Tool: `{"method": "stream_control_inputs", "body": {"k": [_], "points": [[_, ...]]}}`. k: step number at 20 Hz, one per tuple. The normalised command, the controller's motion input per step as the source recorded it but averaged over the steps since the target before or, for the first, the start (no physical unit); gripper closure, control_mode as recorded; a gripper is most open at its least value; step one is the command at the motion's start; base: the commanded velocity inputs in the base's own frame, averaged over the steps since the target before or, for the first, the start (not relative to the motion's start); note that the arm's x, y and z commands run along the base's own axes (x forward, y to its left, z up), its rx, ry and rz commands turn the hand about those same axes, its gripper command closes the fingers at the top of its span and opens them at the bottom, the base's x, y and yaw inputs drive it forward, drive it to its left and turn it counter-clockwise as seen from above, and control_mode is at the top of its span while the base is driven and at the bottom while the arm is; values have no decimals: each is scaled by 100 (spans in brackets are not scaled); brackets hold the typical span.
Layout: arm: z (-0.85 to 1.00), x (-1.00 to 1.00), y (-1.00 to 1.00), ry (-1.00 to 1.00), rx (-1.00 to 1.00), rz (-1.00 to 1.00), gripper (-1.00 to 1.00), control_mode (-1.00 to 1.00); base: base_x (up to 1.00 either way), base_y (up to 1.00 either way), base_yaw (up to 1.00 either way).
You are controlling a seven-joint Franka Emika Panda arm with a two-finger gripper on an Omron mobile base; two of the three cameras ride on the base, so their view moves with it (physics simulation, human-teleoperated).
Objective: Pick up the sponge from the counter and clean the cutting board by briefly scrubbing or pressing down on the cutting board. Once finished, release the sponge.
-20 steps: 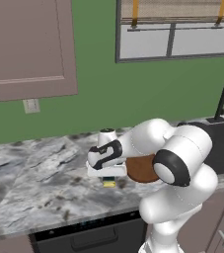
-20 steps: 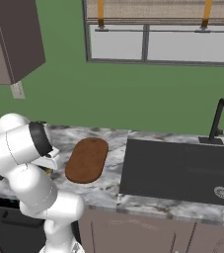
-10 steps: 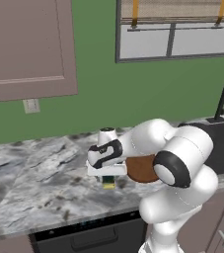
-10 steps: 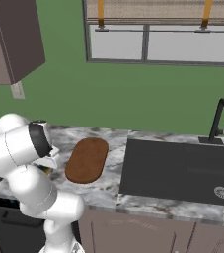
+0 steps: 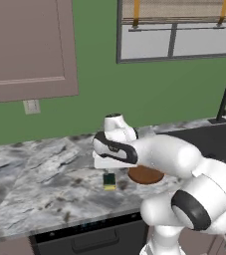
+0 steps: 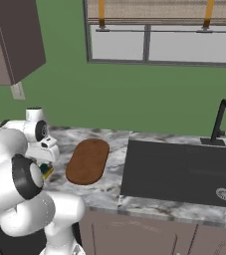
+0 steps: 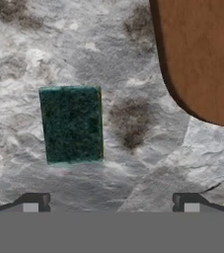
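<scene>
Here our gripper (image 7: 111,202) stands spread wide with nothing between its fingertips. We see the sponge (image 7: 71,124) lying flat on the counter (image 7: 133,163), beside the cutting board (image 7: 202,54) but apart from it.

A green wall (image 6: 134,94) backed the kitchen. A window (image 6: 184,42) sat above a dark sink (image 6: 184,172) with a black tap (image 6: 221,122). A brown cabinet (image 5: 27,47) hung left.

Bare table (image 7: 133,59) surrounds the sponge (image 7: 72,123) on every side; the board (image 7: 202,54), at two o'clock, lies well apart.
</scene>
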Motion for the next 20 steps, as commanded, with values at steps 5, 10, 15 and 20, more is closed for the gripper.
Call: {"method": "stream_control_inputs", "body": {"k": [5, 10, 15, 20], "points": [[78, -41, -71, 0, -1, 0, -100, -100, 0, 0, 0], [84, -28, -68, 0, 0, 0, -100, -100, 0, 0, 0], [67, -44, -54, 0, 0, 0, -100, -100, 0, 0, 0], [55, -56, -41, -4, -1, 0, -100, -100, 0, 0, 0]]}}
